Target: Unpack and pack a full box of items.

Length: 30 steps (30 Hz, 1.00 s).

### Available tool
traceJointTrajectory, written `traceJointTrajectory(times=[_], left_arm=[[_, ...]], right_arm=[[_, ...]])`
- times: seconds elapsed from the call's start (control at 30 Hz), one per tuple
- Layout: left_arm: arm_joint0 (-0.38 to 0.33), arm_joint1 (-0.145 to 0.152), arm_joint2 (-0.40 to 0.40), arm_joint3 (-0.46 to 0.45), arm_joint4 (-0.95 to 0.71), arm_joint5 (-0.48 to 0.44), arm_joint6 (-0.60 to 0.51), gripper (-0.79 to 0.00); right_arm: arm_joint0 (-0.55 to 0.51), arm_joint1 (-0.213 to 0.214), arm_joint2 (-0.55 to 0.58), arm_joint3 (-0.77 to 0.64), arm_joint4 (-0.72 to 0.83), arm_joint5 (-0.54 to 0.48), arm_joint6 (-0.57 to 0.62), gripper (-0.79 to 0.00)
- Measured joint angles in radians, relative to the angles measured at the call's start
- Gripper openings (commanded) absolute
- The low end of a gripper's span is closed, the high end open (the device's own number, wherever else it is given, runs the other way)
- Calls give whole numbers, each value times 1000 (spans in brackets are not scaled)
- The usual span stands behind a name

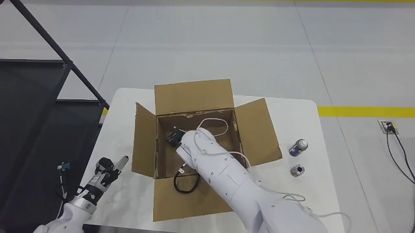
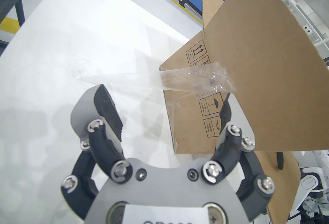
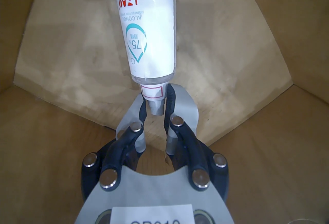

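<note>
An open cardboard box [image 1: 194, 93] stands mid-table with its flaps spread. My right arm reaches down into it. Inside, my right gripper [image 3: 155, 104] is shut on the narrow neck of a white bottle [image 3: 149, 16], which points away from it over the box's floor. My left gripper [image 2: 165, 106] is open near the table's front left corner [image 1: 109, 167], beside the box's left wall [image 2: 190, 112]. A clear plastic bag [image 2: 195, 78] with small bits in it stretches just past its fingertips, between neither finger. A black cable [image 1: 185, 184] and a white cable [image 1: 219, 124] loop from my right arm above the box.
A small blue-capped can [image 1: 298, 147] and a small round metal piece [image 1: 296, 170] stand on the table right of the box. A dark rack [image 1: 32, 122] borders the table's left side. The box's left flap [image 2: 270, 68] slopes out to the right of the left gripper.
</note>
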Motion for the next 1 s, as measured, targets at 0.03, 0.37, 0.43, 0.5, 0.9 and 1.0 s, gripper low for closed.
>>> traceJointTrajectory(times=[0.03, 0.37, 0.43, 0.5, 0.9, 1.0], left_arm=[[0, 0, 0, 0, 0, 0, 0, 0], [0, 0, 0, 0, 0, 0, 0, 0], [0, 0, 0, 0, 0, 0, 0, 0], [0, 0, 0, 0, 0, 0, 0, 0], [0, 0, 0, 0, 0, 0, 0, 0], [0, 0, 0, 0, 0, 0, 0, 0]], right_arm=[[0, 0, 2, 1, 1, 8, 1, -785], [-7, 7, 21, 12, -1, 16, -57, -785], [-10, 10, 27, 20, 1, -1, -60, -785], [-11, 14, 33, 24, 5, -17, -70, -785], [-13, 20, 46, -51, -35, 40, -126, 0], [-5, 22, 55, -70, -40, 44, -136, 0]])
